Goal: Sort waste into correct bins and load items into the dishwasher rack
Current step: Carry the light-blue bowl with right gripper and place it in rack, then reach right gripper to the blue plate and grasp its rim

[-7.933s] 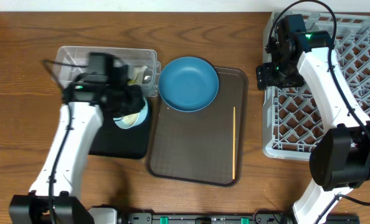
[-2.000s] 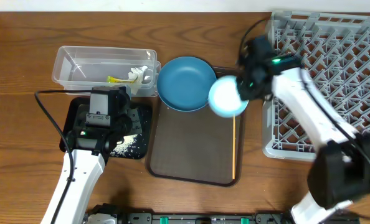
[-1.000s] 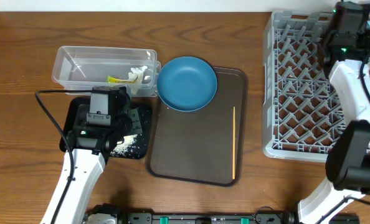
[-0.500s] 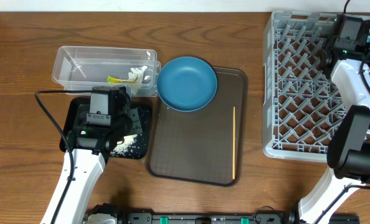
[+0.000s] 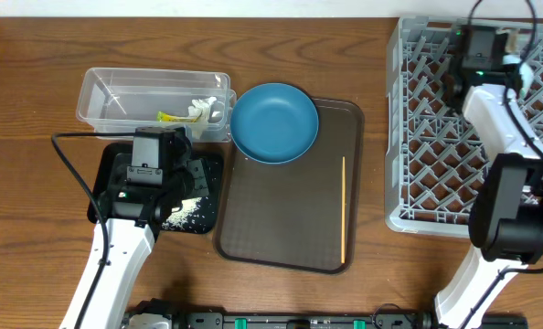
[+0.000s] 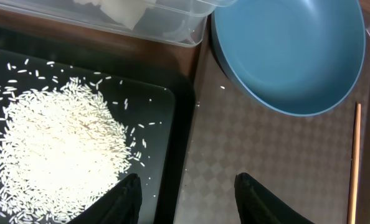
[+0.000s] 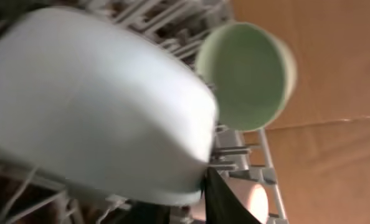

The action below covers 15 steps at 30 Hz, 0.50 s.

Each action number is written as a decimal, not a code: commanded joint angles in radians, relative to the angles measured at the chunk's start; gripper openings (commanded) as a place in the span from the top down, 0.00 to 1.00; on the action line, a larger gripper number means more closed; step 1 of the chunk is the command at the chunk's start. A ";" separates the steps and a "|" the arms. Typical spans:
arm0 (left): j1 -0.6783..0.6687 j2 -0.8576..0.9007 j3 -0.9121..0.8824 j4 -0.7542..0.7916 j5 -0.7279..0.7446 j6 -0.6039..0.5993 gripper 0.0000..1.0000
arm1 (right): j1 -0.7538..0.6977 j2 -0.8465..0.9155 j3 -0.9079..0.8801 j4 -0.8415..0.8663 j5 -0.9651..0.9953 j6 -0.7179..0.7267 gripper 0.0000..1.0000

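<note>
- Since the earlier overhead views, the right arm (image 5: 495, 110) has taken a pale blue bowl (image 7: 98, 106) from above the brown tray (image 5: 281, 215) to the dishwasher rack (image 5: 427, 137) and shifted left along the top of the frame. The left gripper has opened.
- Right gripper (image 5: 475, 57): top right of the overhead view, over the rack. The pale blue bowl fills the blurred wrist view against one dark finger, so it cannot be told whether the gripper clasps it.
- Left gripper (image 6: 188, 202): fingers spread and empty, hovering at lower left over the black tray (image 6: 166, 146) edge.
- Risks, as judged:
  - The pale blue bowl lies close to the mint bowl (image 7: 247, 74). Letting go before it seats between the pegs could tip it or knock its neighbour.
  - The dish (image 5: 274, 122) overhangs the brown tray's rim just beside the clear tub (image 5: 116, 87). A careless lift could shove the tub.
  - The stick (image 5: 344, 208) lies flat and thin, so a pinch may slip.
  - Any jolt to the black tray could scatter the grains (image 6: 54, 149).
- Counts:
  - Bowls: two, both at the rack.
  - Dish: one.
  - Stick: one.
  - Wrapper (image 5: 168, 116): one, in the tub.
  - Tissue (image 5: 203, 106): one, in the tub.
  - Grain heap: one.
  - Bins: two.
  - Rack: one.
  - Brown tray: one.
</note>
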 commanded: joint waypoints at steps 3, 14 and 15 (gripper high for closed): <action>0.005 0.002 0.011 -0.003 -0.009 -0.005 0.49 | 0.018 0.017 0.001 -0.065 -0.091 0.084 0.78; 0.005 0.002 0.011 -0.003 -0.009 -0.005 0.49 | 0.019 -0.030 0.002 -0.154 -0.217 0.135 0.60; 0.005 0.002 0.011 -0.003 -0.009 -0.005 0.49 | 0.019 -0.048 0.002 -0.156 -0.259 0.135 0.60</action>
